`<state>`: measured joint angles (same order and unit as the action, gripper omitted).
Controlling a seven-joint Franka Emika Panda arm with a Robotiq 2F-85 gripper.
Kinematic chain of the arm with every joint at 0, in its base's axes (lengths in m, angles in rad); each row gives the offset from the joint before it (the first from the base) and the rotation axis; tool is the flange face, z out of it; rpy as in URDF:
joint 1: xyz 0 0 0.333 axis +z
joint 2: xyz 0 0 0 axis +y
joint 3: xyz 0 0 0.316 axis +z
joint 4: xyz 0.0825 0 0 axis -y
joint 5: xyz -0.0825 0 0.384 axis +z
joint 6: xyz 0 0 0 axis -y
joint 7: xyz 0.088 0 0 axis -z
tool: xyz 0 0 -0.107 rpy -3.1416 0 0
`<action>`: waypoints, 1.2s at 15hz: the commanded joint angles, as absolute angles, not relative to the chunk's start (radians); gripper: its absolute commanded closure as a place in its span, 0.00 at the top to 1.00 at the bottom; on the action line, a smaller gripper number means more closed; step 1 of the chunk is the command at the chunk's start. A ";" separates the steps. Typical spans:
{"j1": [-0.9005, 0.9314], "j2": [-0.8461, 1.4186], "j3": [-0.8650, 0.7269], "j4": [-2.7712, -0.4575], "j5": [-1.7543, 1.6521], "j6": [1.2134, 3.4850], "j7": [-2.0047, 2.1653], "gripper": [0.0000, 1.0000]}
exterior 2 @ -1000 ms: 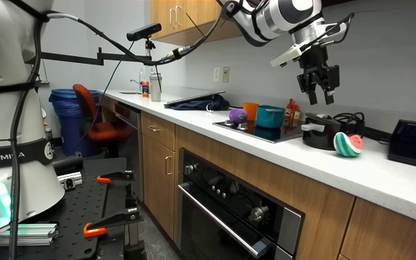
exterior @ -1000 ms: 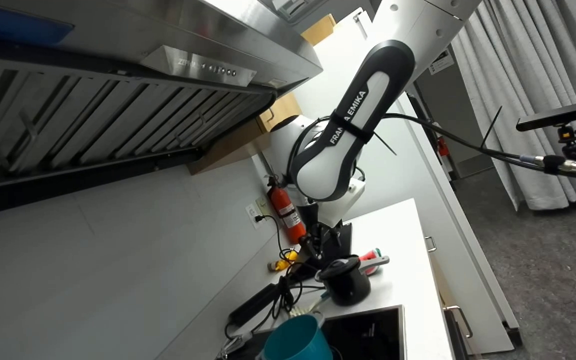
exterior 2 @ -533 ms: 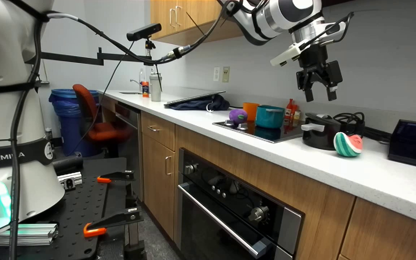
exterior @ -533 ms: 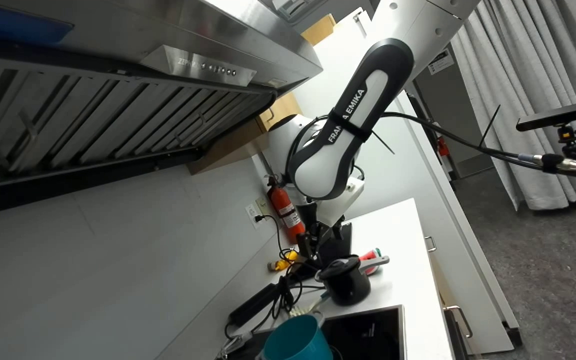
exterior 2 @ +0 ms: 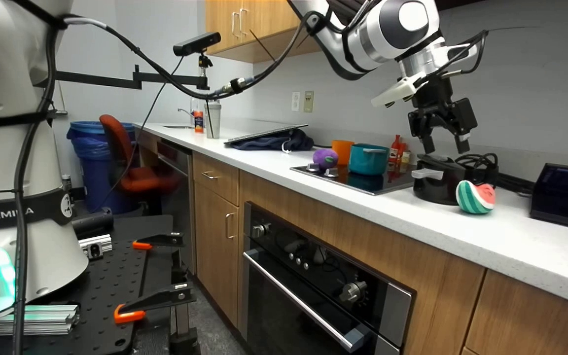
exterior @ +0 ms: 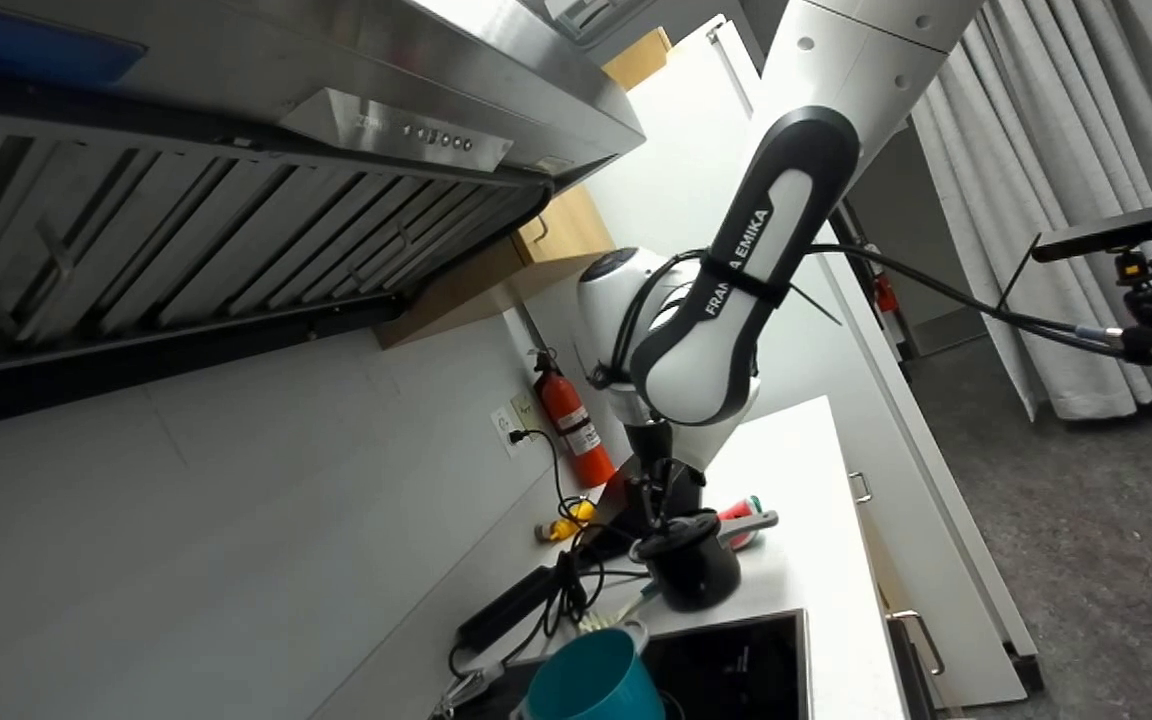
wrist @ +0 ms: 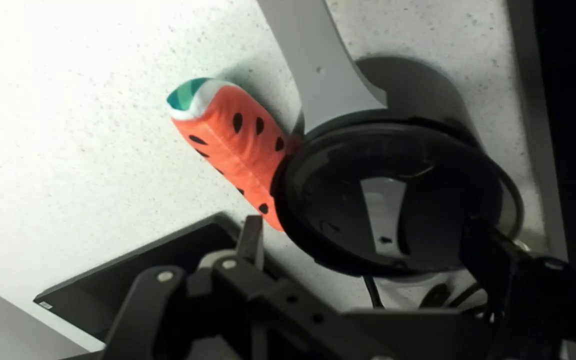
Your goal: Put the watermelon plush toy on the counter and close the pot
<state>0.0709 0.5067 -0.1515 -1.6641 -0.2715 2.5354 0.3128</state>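
The watermelon plush toy (exterior 2: 471, 198), a red wedge with green-striped rind, lies on the white counter (exterior 2: 525, 246). In the wrist view the toy (wrist: 233, 142) lies beside the pot, against or partly under its rim. The black pot (exterior 2: 432, 190) stands on the counter with its dark lid (wrist: 328, 200) on top; whether the lid is fully seated I cannot tell. The lid has a grey strip handle (wrist: 382, 212). My gripper (exterior 2: 446, 144) is open and empty above the pot. In the wrist view the gripper (wrist: 363, 227) has its fingers wide apart, the lid handle between them.
The pot's grey long handle (wrist: 313, 60) sticks out over the counter. A black flat device (exterior 2: 567, 197) stands near the toy. Black cables (exterior 2: 481, 162) lie behind the pot. A teal bowl (exterior 2: 367, 159) and purple toy (exterior 2: 325, 159) are at the cooktop. A range hood (exterior: 236, 200) hangs above.
The fingers have spread wider. The gripper has then moved down, closer to the lid, and slightly right in both exterior views. The toy and pot have not moved.
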 commanded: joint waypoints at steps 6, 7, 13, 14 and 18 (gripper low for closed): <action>0.126 0.336 -0.239 -1.983 -0.397 2.822 0.339 1.00; 0.133 0.318 -0.252 -2.003 -0.412 2.834 0.345 1.00; 0.150 0.232 -0.277 -2.068 -0.482 2.853 0.359 1.00; 0.150 0.215 -0.272 -2.080 -0.484 2.854 0.355 1.00; 0.159 0.109 -0.238 -2.165 -0.459 2.840 0.320 1.00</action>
